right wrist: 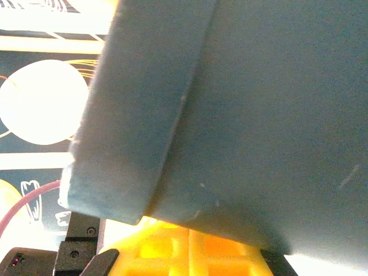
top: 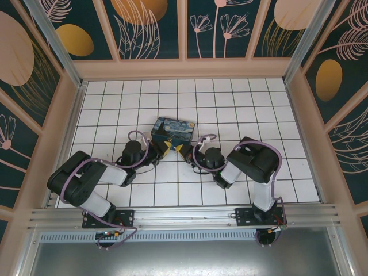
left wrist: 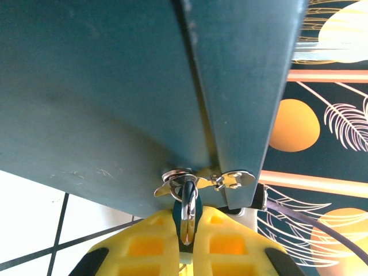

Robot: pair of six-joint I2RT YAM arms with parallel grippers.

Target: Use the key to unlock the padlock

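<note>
left gripper: we see its yellow fingers pressed close together, pinching the padlock from below.
right gripper: it is squeezed tight shut, right up against the box. we cannot tell if anything is between its fingers.
padlock: its bluish body sits in the left gripper's pinch. its thin silvery loop looks hooked into the metal catch on the box edge.
why held so: we think the left gripper keeps the padlock from swinging, so a key can slide in straight.
key: we cannot pick it out. it may be in the right gripper's pinch, but that is only our guess.
grippers together: from above, both tips meet at the near side of the box, almost nose to nose.
box: it has a swirly blue and yellow painting on top. it looks closed, with a thin line between lid and bottom, and the catch sits across that line.
inside the box: hidden from us.
why the lock is there: we think it keeps the lid from opening.
floor: white tiles under the box and arms.
task: we judge the padlock is not yet open.
</note>
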